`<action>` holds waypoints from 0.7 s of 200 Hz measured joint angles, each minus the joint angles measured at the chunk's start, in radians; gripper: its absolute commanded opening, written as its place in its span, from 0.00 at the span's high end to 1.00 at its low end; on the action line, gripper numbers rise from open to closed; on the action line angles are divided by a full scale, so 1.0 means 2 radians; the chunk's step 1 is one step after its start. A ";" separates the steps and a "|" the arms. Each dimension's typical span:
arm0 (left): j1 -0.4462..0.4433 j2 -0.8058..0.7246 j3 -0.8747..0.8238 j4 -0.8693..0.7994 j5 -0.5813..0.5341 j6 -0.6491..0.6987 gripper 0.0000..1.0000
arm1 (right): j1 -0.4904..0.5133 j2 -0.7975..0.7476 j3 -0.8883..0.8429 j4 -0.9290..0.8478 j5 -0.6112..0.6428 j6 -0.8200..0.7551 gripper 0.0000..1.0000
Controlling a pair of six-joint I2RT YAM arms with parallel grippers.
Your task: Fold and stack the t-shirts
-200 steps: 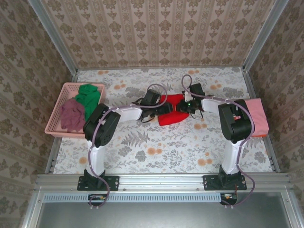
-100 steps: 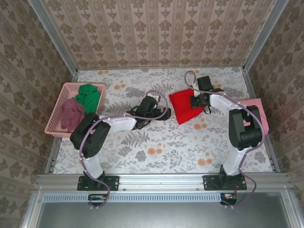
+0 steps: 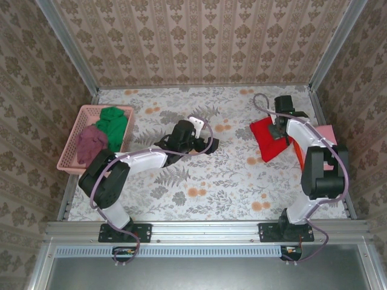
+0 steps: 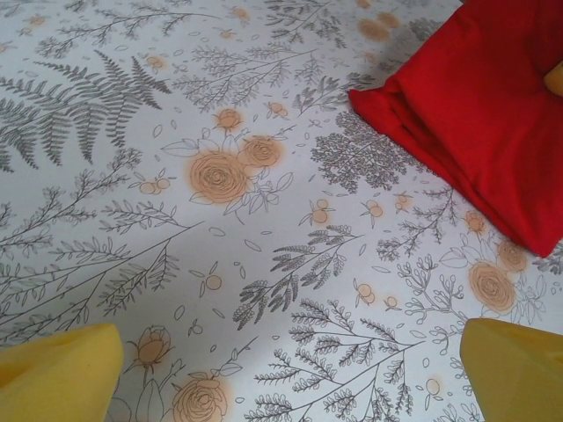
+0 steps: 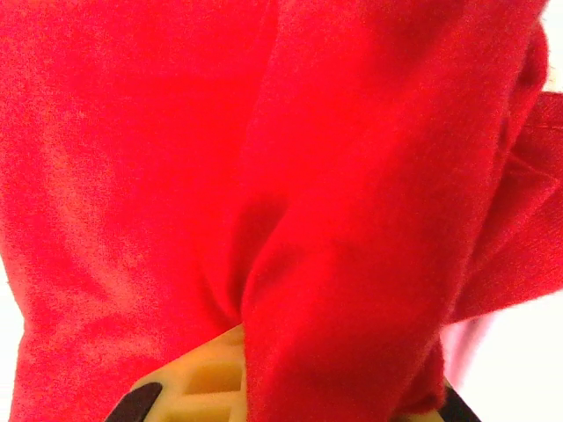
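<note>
1. The red t-shirt is held up, folded into a rough square, over the right side of the floral worktop, towards the far edge.
2. The right pincer sits on the far right part of that red t-shirt. In the right wrist view the red cloth is bunched and drawn in at a yellow finger, so the pincer is clamped on the shirt.
3. A pink t-shirt lies at the right edge of the worktop, just right of the red one. The right arm crosses over it, so I cannot tell whether the two shirts touch.
4. The left pincer is near the middle of the worktop, well apart from the red t-shirt and pointing to the right towards it.
5. In the left wrist view its two yellow fingertips stand wide apart at the bottom corners, with bare worktop between them and nothing held.
6. That same view shows the red t-shirt at the upper right, its layered folded edges hanging over the worktop.
7. A pink lattice basket stands at the left edge of the worktop.
8. Inside the basket, a green t-shirt lies crumpled at the far end, and a maroon t-shirt lies crumpled at the near end, touching it.
</note>
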 measured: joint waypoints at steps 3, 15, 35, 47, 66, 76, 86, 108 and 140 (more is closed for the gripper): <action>0.000 0.000 0.000 0.000 0.002 0.002 0.00 | -0.002 -0.003 0.000 -0.003 0.003 -0.002 1.00; 0.002 0.000 0.000 0.000 0.006 0.006 0.00 | -0.009 -0.013 0.000 -0.011 0.019 -0.007 1.00; 0.007 0.000 0.000 0.000 0.012 0.012 0.00 | -0.021 -0.028 0.000 -0.020 0.043 -0.008 1.00; 0.012 0.000 0.000 0.000 0.014 0.014 0.00 | -0.030 -0.036 0.000 -0.025 0.050 -0.009 1.00; 0.019 0.000 -0.002 0.001 0.018 0.014 0.00 | -0.041 -0.052 0.000 -0.032 0.053 -0.010 1.00; 0.023 0.000 -0.004 0.004 0.021 0.014 0.00 | -0.047 -0.060 0.002 -0.037 0.053 -0.014 1.00; 0.026 0.000 -0.006 0.004 0.023 0.014 0.00 | -0.049 -0.066 0.007 -0.042 0.053 -0.019 1.00; 0.031 0.000 -0.015 0.011 0.025 0.014 0.00 | -0.053 -0.069 0.027 -0.051 0.052 -0.031 1.00; 0.037 -0.001 -0.026 0.020 0.029 0.014 0.00 | -0.060 -0.069 0.060 -0.057 0.043 -0.049 1.00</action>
